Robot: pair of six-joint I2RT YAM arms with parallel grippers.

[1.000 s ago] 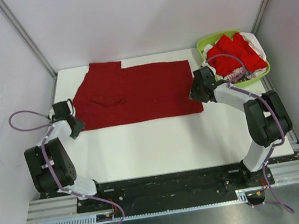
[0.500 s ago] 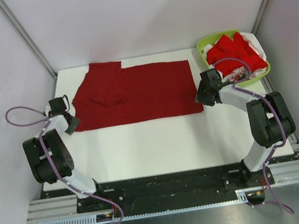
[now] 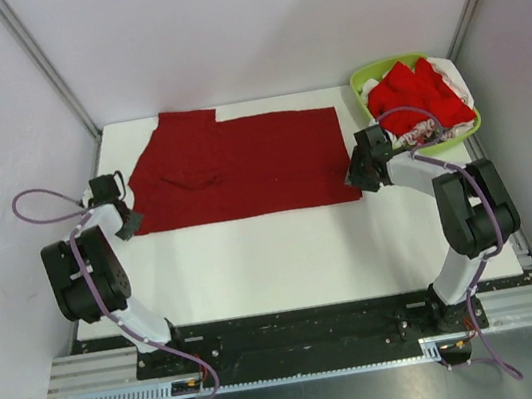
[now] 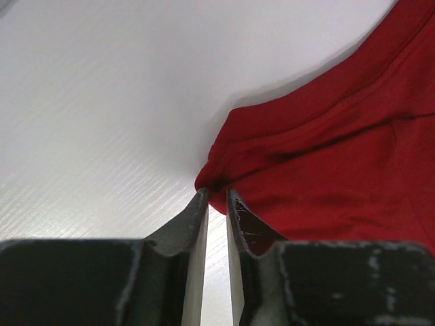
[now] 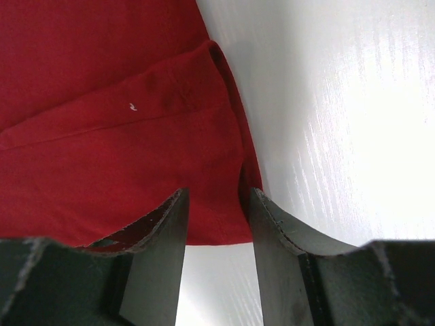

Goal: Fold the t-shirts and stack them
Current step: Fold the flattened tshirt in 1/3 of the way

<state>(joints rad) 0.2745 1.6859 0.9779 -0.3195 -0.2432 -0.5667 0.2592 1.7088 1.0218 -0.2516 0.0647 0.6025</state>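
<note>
A plain dark crimson cloth t-shirt [image 3: 241, 168] is lying folded in half lengthwise on the white worktop [image 3: 275, 259]. At its near left corner the left end effector [image 4: 216, 197] is showing only a thin slit between its fingers; whether it is pinching the cloth I cannot tell. At the near right corner the right end effector [image 5: 217, 198] is standing open, straddling the hem. Right of the shirt, brighter red t-shirts [image 3: 420, 96] are sitting heaped in a lime-green plastic basket [image 3: 360, 78].

Left gripper [image 4: 217, 193]: crimson shirt [image 4: 326, 170] corner right at tips, pinched or not, can't tell; shirt runs off frame to its right. Right gripper [image 5: 218, 194]: hem vanishes behind fingers [image 5: 158, 258].
</note>
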